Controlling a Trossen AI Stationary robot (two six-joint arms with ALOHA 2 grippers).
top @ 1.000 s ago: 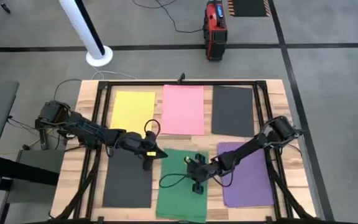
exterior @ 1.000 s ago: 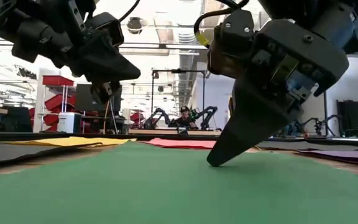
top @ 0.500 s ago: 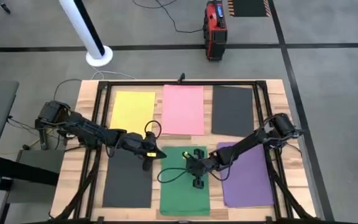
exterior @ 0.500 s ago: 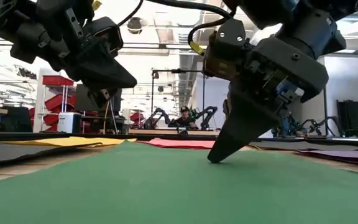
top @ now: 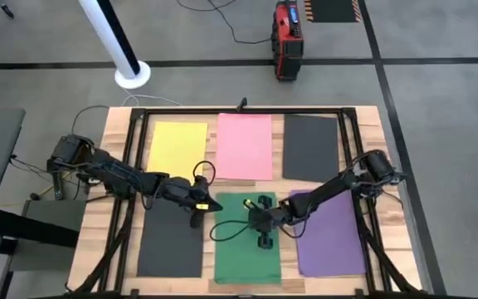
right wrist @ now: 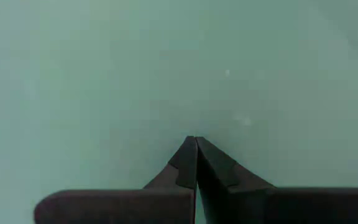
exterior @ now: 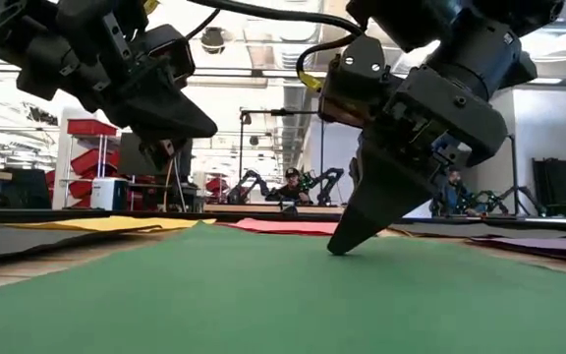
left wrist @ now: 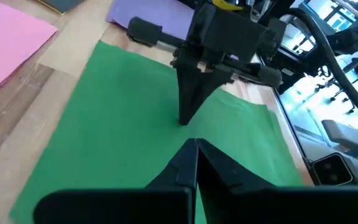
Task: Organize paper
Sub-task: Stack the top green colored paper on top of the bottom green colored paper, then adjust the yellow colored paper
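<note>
Six paper sheets lie flat on the wooden table: yellow [top: 178, 148], pink [top: 244, 146] and black [top: 310, 148] along the far side, dark grey [top: 171, 241], green [top: 246, 253] and purple [top: 329, 237] along the near side. My right gripper [top: 256, 219] is shut, and its tips stand on the green sheet [exterior: 263, 295]. My left gripper [top: 214, 205] is shut and hangs above the green sheet's far left corner, clear of the paper in the low view [exterior: 204, 123]. My right gripper presses its shut fingertips [left wrist: 184, 120] down on the green sheet's top face [right wrist: 197, 118], in its far half near the middle. The fingers come from above, slanting in from the table's right. The sheet lies flat on the table under them.
A black metal frame [top: 139, 116] runs around the table top, and bare wood strips show between the sheets. A loose cable [top: 226, 232] from the right arm trails over the green sheet. In the low view, a person [exterior: 290, 180] sits far behind the table.
My right gripper has moved a little toward the table's far edge with its tips on the green sheet. The sheet has slid with it and turned from a slanted lie to square with its neighbours.
</note>
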